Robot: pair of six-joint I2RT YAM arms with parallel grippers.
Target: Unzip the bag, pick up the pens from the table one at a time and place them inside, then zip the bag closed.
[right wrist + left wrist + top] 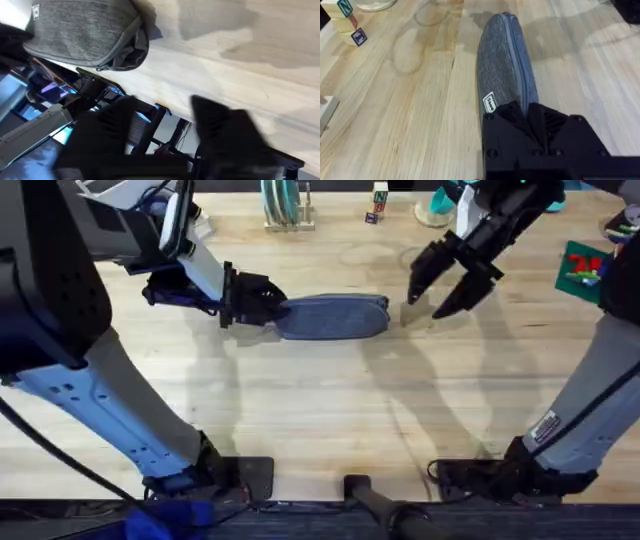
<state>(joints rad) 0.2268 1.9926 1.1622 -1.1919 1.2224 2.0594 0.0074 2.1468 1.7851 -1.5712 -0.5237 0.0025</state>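
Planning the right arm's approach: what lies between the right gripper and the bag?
Only bare table. In the overhead view, the open right gripper hangs just off the bag's end, with nothing lying between.

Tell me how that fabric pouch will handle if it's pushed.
The bag looks like soft heathered fabric, so it would probably sag rather than stay stiff. Held up by one end, it should swing, not roll. The left gripper pinning one end likely makes it pivot.
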